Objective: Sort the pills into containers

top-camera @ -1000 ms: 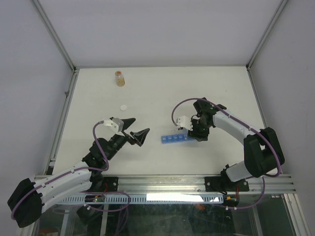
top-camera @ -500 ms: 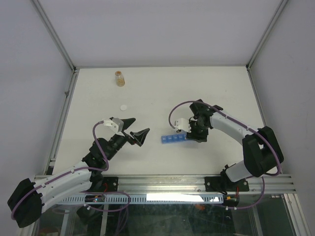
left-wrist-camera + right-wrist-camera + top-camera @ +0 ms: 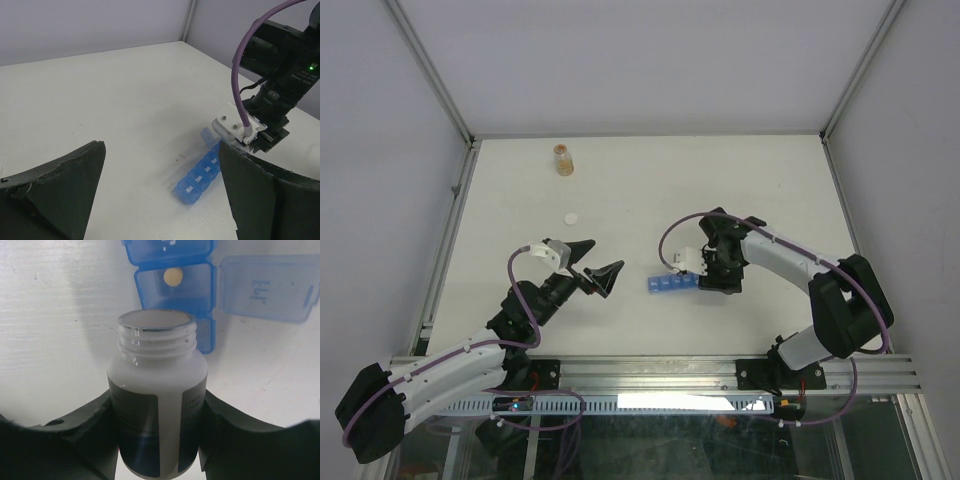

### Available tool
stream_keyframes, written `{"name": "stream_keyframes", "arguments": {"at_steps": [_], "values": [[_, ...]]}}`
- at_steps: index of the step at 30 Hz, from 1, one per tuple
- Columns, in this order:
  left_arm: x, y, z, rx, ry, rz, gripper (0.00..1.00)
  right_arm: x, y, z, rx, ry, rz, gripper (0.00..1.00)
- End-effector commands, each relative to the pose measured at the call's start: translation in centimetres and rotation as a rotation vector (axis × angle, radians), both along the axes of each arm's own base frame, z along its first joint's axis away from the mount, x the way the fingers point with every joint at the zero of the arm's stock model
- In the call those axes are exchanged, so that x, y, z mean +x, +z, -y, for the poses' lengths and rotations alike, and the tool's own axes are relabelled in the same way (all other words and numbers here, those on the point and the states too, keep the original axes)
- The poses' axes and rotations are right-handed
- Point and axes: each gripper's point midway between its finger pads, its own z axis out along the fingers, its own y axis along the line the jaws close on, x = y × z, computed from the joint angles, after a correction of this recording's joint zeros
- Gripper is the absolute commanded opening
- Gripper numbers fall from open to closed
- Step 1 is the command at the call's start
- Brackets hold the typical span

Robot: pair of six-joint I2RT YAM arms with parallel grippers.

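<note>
While white bottle overlaps containers | amber bottle, white disc well apart

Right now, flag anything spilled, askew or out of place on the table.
No spill shows. A small white disc lies loose, apart from the containers. The right gripper holds an uncapped white bottle, mouth toward them; one pill sits in the open compartment.

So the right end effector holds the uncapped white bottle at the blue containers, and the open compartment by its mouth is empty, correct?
No. The open compartment is not empty: one yellow pill lies in it, per the right wrist view. The right end effector does hold the uncapped white bottle at the blue containers.
</note>
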Motion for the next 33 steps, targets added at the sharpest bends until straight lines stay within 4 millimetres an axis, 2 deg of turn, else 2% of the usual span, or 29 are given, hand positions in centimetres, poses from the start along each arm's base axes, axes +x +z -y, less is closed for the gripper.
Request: {"name": "stream_keyframes", "arguments": {"at_steps": [1,15,33], "values": [[-0.1,1.1,-0.4,-0.034,0.002,0.046,0.99,0.4,0.7,0.1,-0.042,-0.011,0.019,0.00],[-0.1,1.2,-0.5,-0.038,0.003,0.049,0.99,1.1,1.7,-0.5,-0.050,-0.020,0.029,0.00],[-0.1,1.2,-0.5,-0.039,0.004,0.049,0.99,1.9,2.2,-0.4,-0.114,-0.018,0.033,0.00]]}}
